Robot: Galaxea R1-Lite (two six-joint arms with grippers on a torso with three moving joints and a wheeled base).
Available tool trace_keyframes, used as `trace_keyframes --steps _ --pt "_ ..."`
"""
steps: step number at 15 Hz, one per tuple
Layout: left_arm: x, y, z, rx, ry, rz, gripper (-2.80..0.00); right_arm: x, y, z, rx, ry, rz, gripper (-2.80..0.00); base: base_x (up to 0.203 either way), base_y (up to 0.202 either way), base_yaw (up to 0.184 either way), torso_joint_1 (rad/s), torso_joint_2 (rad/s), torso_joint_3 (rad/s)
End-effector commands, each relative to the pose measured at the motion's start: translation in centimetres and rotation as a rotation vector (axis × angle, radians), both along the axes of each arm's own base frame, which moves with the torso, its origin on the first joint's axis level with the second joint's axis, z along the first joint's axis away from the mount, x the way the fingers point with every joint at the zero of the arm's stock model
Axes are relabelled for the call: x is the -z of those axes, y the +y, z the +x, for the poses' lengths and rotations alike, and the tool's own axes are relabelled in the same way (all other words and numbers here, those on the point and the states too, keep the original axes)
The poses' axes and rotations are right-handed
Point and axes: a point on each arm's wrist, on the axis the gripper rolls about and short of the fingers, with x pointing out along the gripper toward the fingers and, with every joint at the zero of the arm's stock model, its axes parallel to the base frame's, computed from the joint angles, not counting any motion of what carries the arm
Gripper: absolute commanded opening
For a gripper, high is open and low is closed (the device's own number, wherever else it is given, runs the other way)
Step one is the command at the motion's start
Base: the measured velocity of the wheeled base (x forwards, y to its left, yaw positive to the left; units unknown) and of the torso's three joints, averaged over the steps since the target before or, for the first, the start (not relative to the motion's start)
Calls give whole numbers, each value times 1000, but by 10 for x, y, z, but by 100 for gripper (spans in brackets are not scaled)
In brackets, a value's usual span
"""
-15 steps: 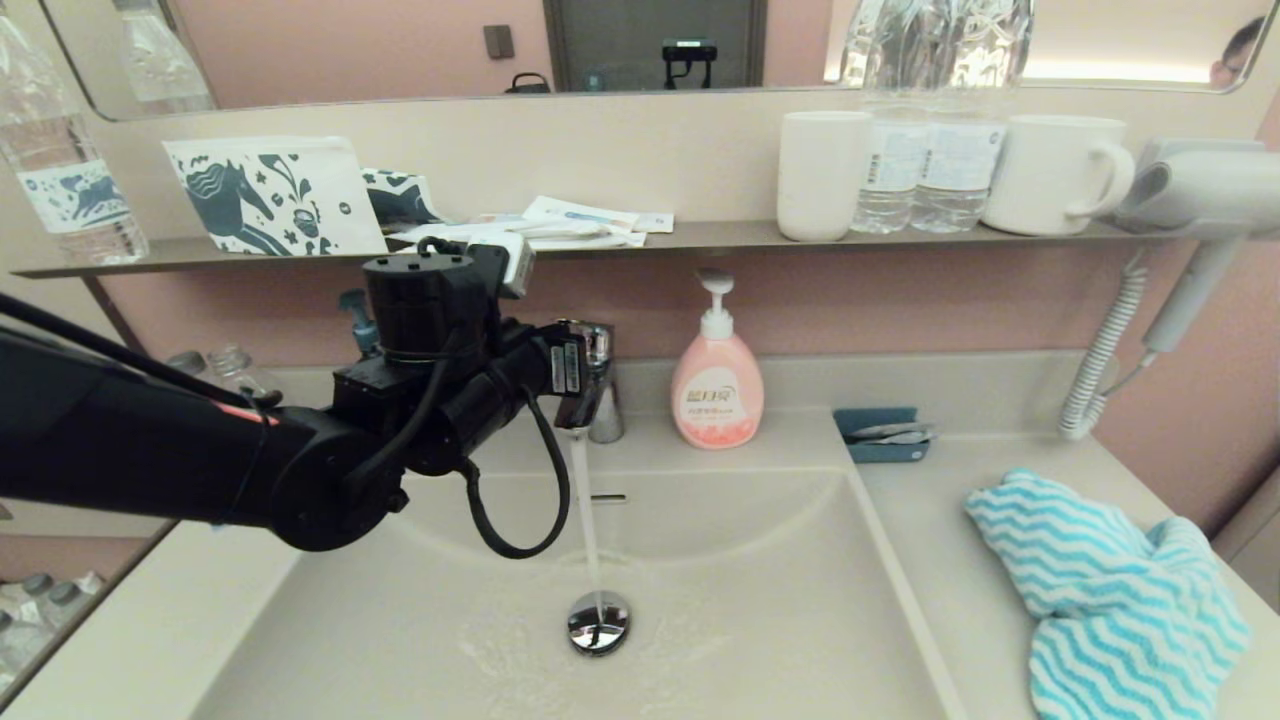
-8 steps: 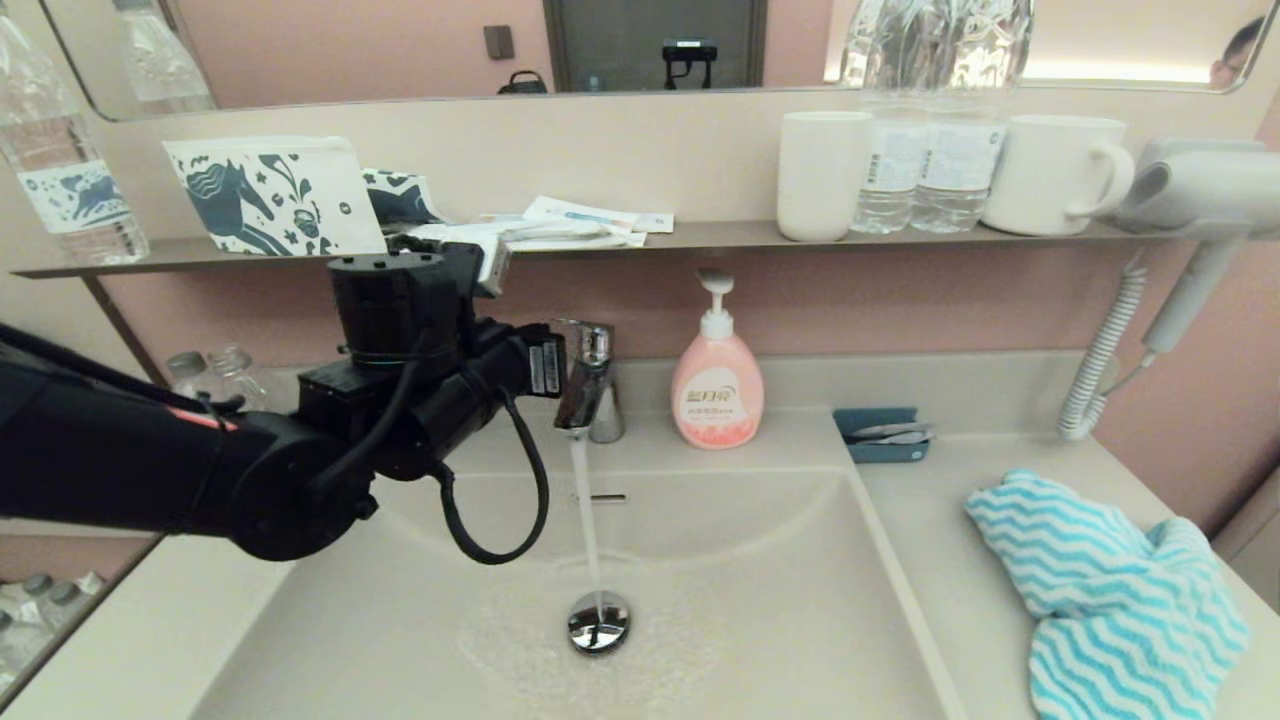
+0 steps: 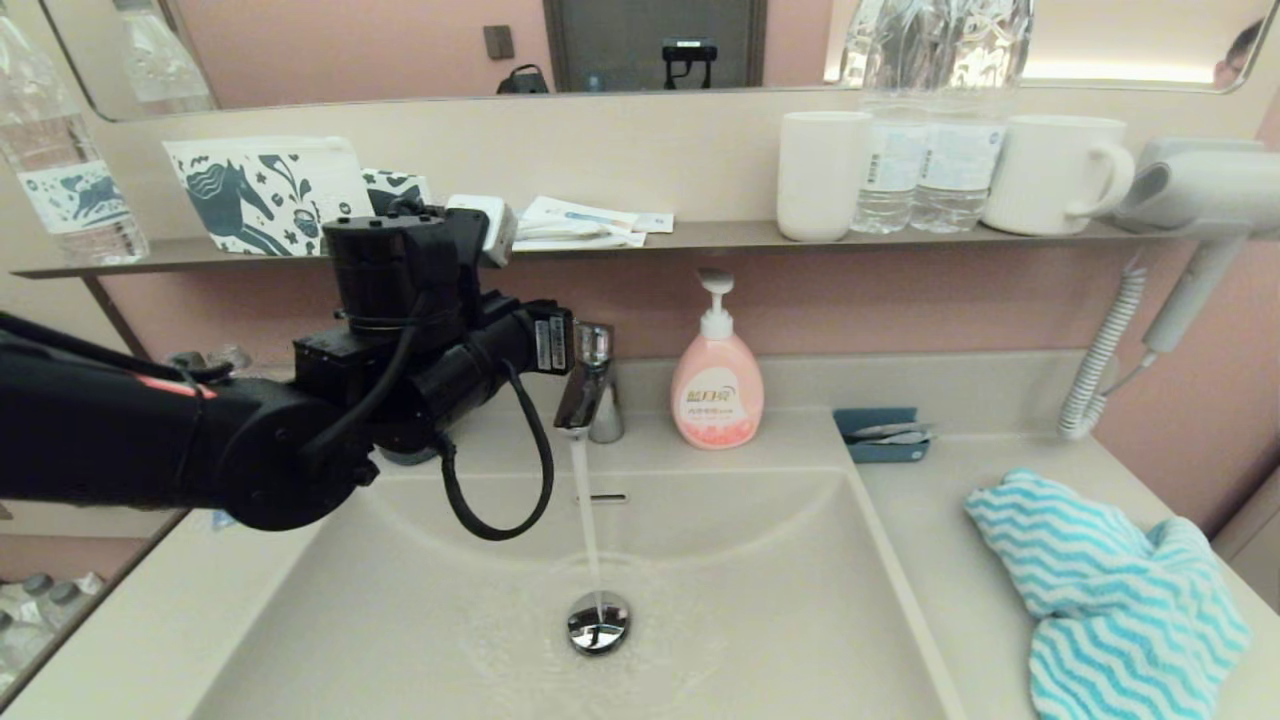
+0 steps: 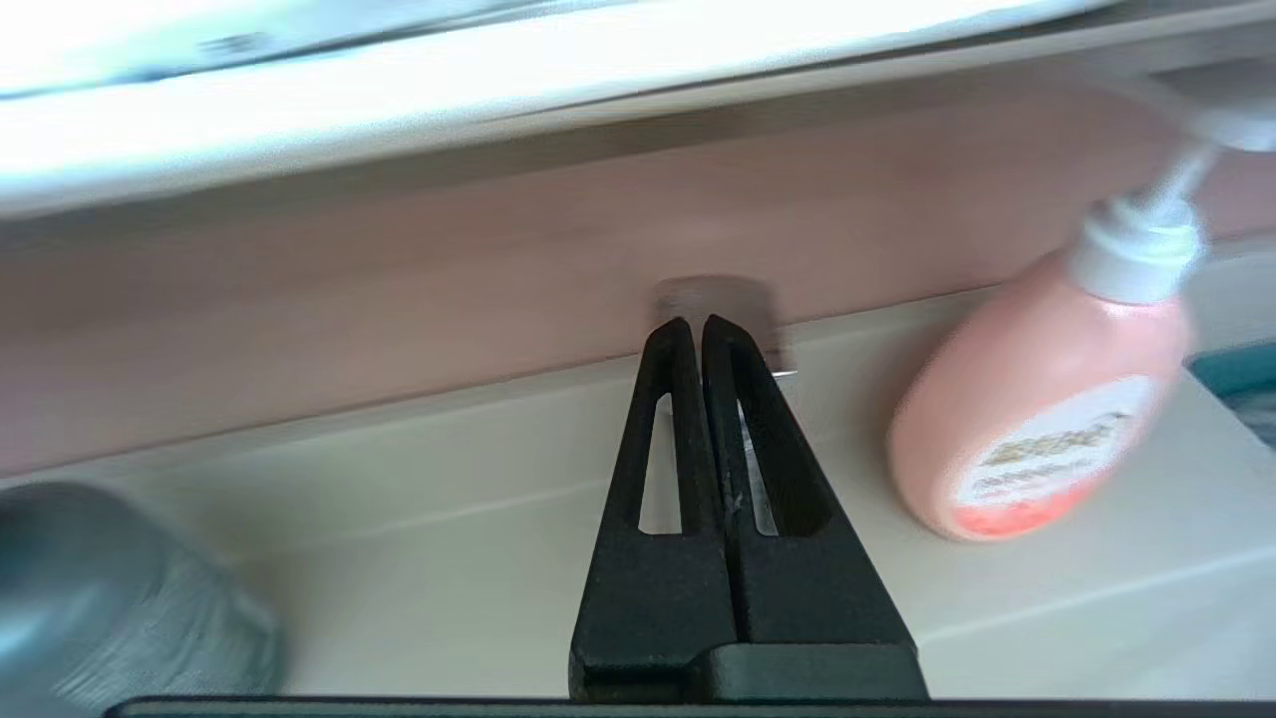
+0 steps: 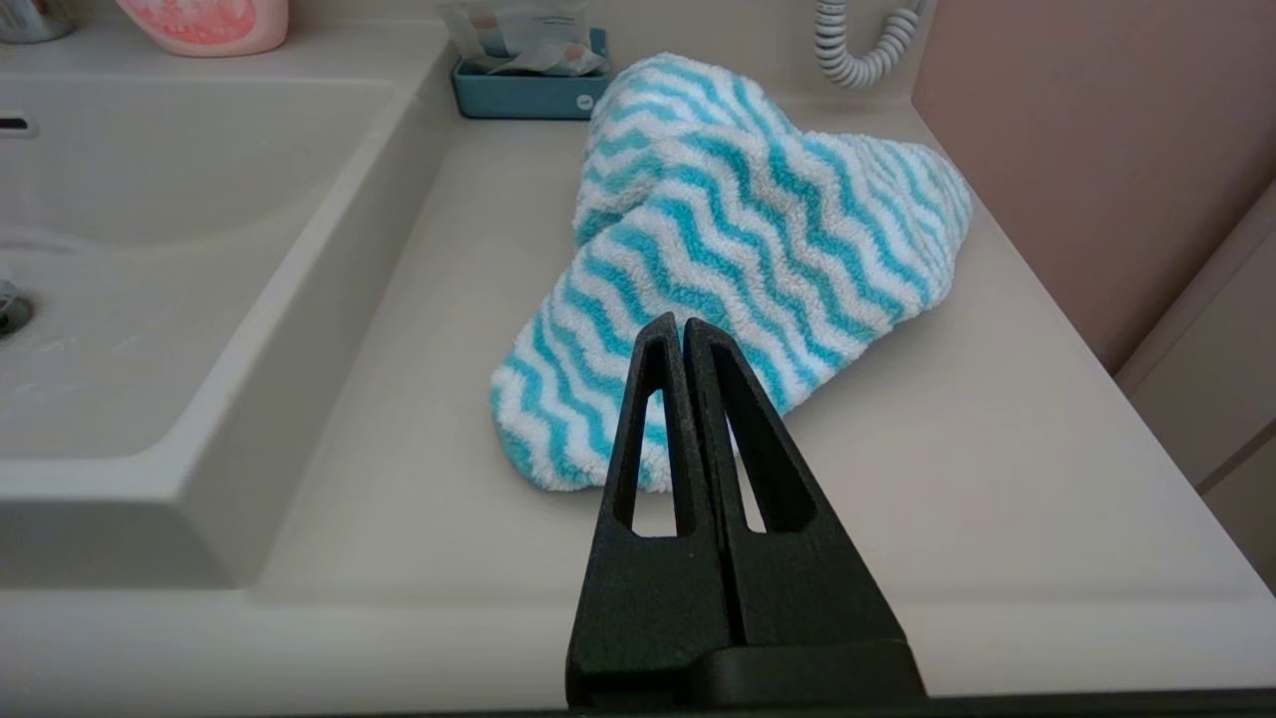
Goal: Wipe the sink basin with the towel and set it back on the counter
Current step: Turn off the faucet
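The turquoise and white zigzag towel [image 3: 1100,590] lies bunched on the counter [image 3: 950,530] to the right of the sink basin [image 3: 750,600]. Water runs from the chrome tap [image 3: 592,385] onto the drain plug [image 3: 598,622]. My left gripper [image 4: 695,324] is shut and empty, its tips against the top of the tap from the left. My right gripper [image 5: 683,321] is shut and empty, hovering over the counter's front edge just short of the towel [image 5: 738,239]. It is out of the head view.
A pink soap bottle [image 3: 716,390] stands right of the tap, a small blue tray [image 3: 880,435] beyond it. The wall shelf [image 3: 700,238] above carries cups, water bottles and packets. A hair dryer [image 3: 1190,200] with a coiled cord hangs at the right.
My left arm drew back to the left, then rose and came in again at the top of the tap. The water keeps running and the towel has not moved.
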Motion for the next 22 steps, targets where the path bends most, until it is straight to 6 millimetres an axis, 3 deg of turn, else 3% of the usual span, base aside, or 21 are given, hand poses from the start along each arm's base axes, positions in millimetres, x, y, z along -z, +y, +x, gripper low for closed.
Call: trace_keyframes --steps 1,8,14,20,22 --pt "0 -5 5 6 -3 2 -280 0 0 0 -1 1 0 -280 0 0 0 0 0 0" --pt "19 -16 25 12 22 68 -280 0 0 0 -1 1 0 -280 0 0 0 0 0 0" --pt "20 -17 26 15 20 88 -280 0 0 0 -1 1 0 -280 0 0 0 0 0 0" --pt "34 -18 15 33 66 112 -280 0 0 0 -1 1 0 -280 0 0 0 0 0 0" --pt "38 -17 -1 51 87 127 -280 0 0 0 -1 1 0 -280 0 0 0 0 0 0"
